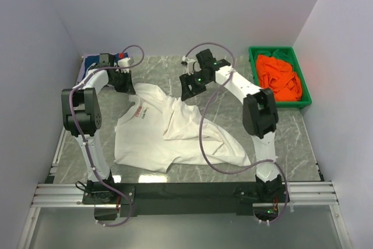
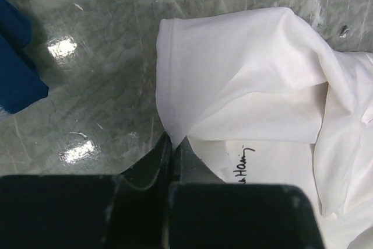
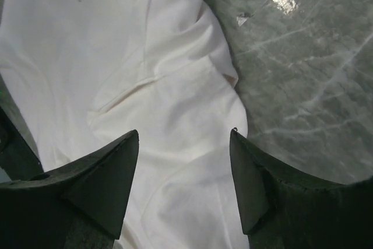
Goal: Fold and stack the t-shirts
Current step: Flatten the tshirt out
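- White shirt (image 1: 169, 135) lies rumpled, logo up, in the middle of the table (image 1: 291, 138).
- Left gripper (image 2: 173, 144): jaws pressed together, pinching the shirt's far-left sleeve edge.
- Right gripper (image 3: 185, 144): jaws wide apart above the shirt's far-right part.
- Orange shirt (image 1: 282, 77) is heaped in the bin (image 1: 271, 49), far right.
- Navy shirt (image 1: 88, 65) sits in the far-left corner.

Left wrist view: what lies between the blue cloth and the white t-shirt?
Only bare marbled tabletop with glare spots lies between the blue cloth and the white t-shirt, as the left wrist view shows.
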Motion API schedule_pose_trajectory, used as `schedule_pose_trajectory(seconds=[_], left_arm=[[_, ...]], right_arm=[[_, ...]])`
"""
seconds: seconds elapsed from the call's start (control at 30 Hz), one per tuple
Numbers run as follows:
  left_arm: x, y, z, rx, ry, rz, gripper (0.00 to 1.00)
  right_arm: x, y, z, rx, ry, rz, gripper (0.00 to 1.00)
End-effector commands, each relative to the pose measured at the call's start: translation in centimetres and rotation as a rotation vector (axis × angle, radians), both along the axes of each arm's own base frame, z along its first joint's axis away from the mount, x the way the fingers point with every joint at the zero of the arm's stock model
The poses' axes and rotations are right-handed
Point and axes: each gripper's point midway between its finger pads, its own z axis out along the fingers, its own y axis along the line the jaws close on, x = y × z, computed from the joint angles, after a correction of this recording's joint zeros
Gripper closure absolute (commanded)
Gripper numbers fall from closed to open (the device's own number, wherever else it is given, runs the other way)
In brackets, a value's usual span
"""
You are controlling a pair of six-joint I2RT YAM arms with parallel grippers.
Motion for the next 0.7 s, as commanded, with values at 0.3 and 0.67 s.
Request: schedule_pose_trajectory(seconds=[0.3, 0.67], left_arm=[[0.9, -0.5, 0.9, -0.024, -0.028, -0.010, 0.99], [0.8, -0.5, 0.5, -0.023, -0.016, -0.014, 0.99]], right_arm=[[4.4, 4.3, -2.4, 0.124, 0.074, -0.095, 0.27], [2.9, 5.3, -4.6, 0.144, 0.178, -0.063, 0.45]])
